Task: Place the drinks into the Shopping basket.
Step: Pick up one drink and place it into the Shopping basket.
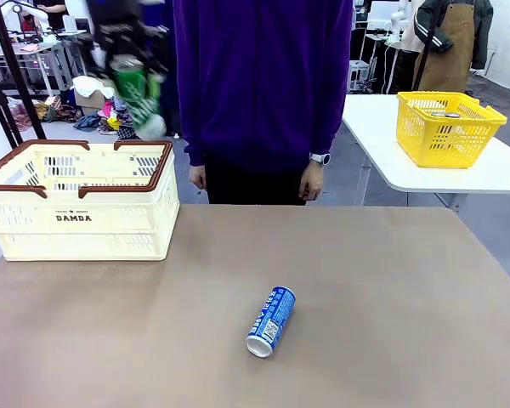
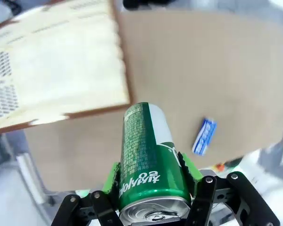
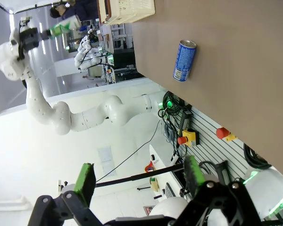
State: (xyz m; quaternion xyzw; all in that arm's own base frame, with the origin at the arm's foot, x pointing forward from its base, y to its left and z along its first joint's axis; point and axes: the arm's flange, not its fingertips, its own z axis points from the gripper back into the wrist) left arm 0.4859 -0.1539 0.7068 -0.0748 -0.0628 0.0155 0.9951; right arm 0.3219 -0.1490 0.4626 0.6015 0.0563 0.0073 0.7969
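My left gripper (image 1: 134, 75) is shut on a green can (image 1: 144, 106) and holds it tilted in the air above the far right corner of the cream Shopping basket (image 1: 76, 200). In the left wrist view the green can (image 2: 148, 160) sits between the green pads of that gripper (image 2: 151, 174), with the basket (image 2: 56, 61) below and to the upper left. A blue and white can (image 1: 271, 320) lies on its side near the middle of the table; it also appears as the blue can (image 2: 204, 136) and the blue can (image 3: 184, 60). My right gripper (image 3: 139, 179) is open, holds nothing and is well off the table.
A person in a purple top (image 1: 263, 85) stands at the far edge with hands hanging down. A yellow mesh basket (image 1: 446, 127) sits on a separate white table (image 1: 493, 174) at the back right. The brown tabletop (image 1: 365, 297) is bare around the blue can.
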